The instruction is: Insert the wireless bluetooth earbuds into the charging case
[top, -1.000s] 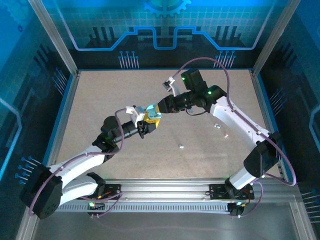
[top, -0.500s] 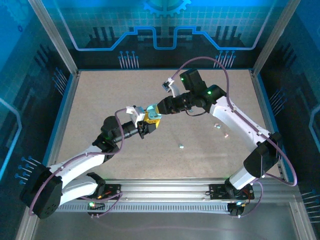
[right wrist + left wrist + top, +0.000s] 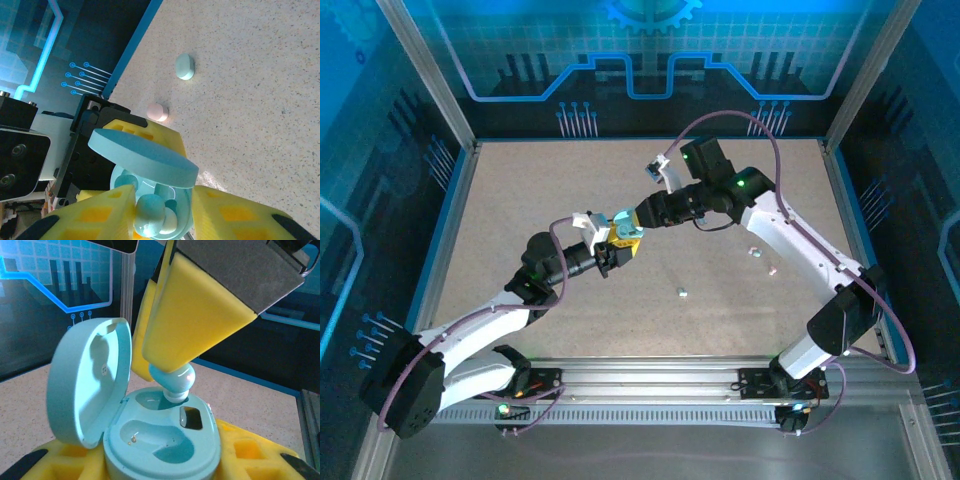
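Speckled beige tabletop under the open charging case — blue-lit circuit-patterned walls around.

pale earbud entering open mint case

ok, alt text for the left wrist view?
Open pale-blue charging case, lid up at left, gripped in the left hand. The right hand reaches down, a glossy earbud under its yellow finger at the far socket; near socket empty.
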Robot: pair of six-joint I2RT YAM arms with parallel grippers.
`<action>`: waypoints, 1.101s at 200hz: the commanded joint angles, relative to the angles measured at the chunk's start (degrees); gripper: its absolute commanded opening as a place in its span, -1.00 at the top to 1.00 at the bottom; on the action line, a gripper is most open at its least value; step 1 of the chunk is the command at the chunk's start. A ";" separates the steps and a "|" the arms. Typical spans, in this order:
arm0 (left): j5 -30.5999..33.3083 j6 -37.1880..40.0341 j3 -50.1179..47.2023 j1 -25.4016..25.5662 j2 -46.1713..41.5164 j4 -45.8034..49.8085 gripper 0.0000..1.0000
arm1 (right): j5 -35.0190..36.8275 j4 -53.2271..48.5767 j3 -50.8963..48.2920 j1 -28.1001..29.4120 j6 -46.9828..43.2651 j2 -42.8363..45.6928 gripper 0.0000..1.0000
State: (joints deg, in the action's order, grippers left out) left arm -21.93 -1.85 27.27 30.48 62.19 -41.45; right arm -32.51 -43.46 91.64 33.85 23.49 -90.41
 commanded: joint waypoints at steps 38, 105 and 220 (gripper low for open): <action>-2.10 -0.44 2.18 0.01 -1.02 -3.51 0.32 | -0.71 -4.19 4.31 1.96 -3.42 -2.35 0.43; -2.31 -0.78 1.92 0.02 -1.12 -3.88 0.32 | -0.64 -1.57 3.22 2.50 -2.24 -2.50 0.50; -1.15 -0.04 0.95 0.02 -2.41 -3.30 0.33 | 5.77 -4.67 4.24 2.15 -3.08 -0.11 0.20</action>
State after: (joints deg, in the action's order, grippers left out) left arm -21.91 -2.70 27.27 30.48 62.19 -41.12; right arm -31.29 -46.57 94.89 35.97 21.37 -92.29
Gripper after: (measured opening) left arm 0.383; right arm 0.373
